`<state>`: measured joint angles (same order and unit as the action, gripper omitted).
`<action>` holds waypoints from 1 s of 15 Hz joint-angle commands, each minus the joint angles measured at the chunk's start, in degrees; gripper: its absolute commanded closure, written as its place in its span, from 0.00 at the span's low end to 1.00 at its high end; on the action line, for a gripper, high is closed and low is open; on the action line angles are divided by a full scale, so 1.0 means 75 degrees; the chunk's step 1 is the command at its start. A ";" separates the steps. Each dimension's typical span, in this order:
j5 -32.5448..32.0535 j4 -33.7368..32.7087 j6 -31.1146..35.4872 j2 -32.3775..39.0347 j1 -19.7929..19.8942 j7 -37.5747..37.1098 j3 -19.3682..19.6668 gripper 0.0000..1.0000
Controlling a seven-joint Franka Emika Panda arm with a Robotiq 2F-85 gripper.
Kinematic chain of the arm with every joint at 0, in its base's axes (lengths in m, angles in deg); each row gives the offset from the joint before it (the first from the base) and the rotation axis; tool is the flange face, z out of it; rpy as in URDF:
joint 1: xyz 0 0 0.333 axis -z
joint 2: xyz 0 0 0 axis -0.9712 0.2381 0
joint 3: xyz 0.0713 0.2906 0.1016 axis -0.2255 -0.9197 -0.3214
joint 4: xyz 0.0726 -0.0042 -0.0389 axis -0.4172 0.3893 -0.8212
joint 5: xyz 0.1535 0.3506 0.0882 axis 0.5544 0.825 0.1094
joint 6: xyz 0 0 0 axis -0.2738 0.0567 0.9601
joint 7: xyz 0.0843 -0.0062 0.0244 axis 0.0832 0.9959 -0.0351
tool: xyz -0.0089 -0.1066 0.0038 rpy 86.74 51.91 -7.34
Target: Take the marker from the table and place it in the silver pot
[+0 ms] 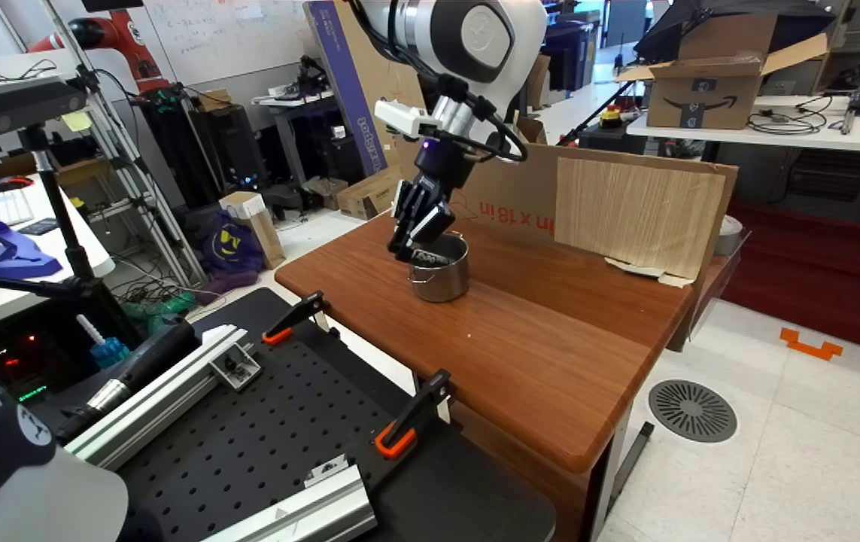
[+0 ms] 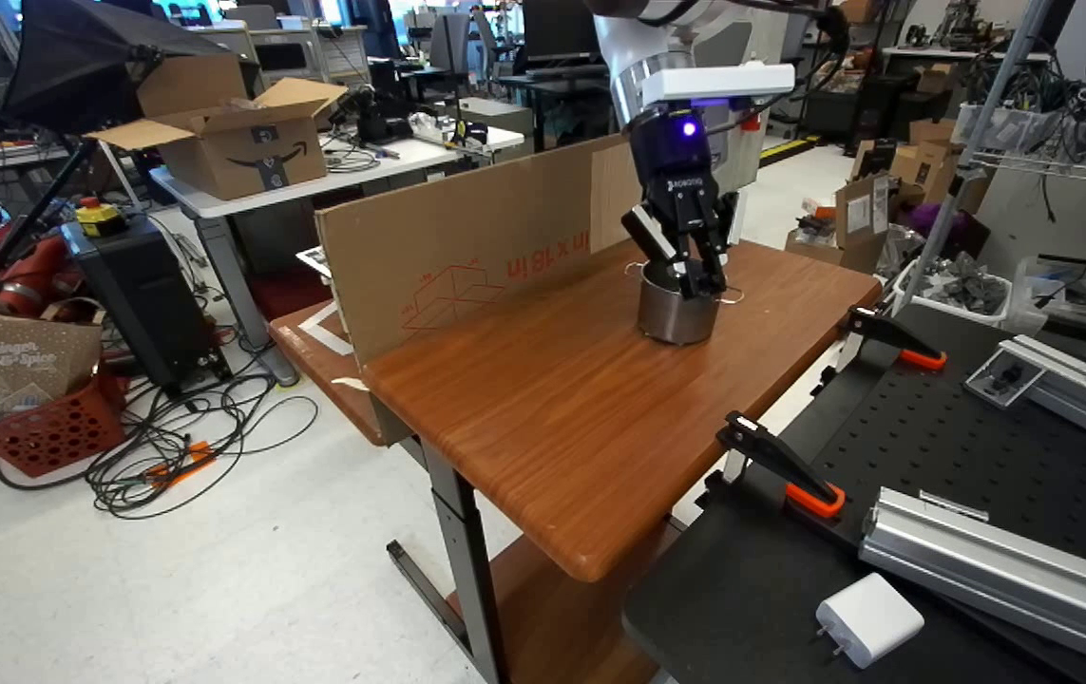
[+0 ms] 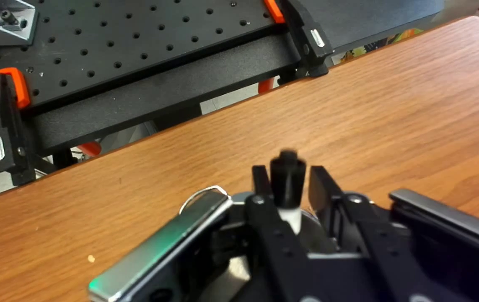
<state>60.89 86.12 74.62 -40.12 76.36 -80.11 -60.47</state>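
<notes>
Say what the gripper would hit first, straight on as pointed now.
Past the marker between its jaws, the gripper likely meets the table beside the pot; depth is unclear, so it might clip the pot first.

Pot [image 1: 441,284]: round, straight-sided, grey metal with a sheen; wire loop handles on opposite sides; upright on the worktop [image 1: 542,361]. Worktop: smooth, reddish-brown, wood-grained, with rounded corners; extends around the pot's base. Marker [image 3: 288,180]: black at one end, white adjoining; lettering along the barrel. Held clear of the worktop at the pot's mouth, nearer level than upright, black end showing past the rim in the wrist view. Contact with the rim: cannot be determined.
</notes>
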 commanded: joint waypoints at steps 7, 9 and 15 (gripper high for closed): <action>0.0197 -0.0490 -0.0454 0.0298 0.0068 0.0126 0.0009 0.00; 0.0205 -0.0443 -0.0427 0.0221 0.0070 0.0136 0.0008 0.00; 0.0220 0.0097 -0.0189 -0.0473 0.0017 0.0116 -0.0002 0.00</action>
<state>60.91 84.27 73.65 -40.10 76.36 -80.11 -60.43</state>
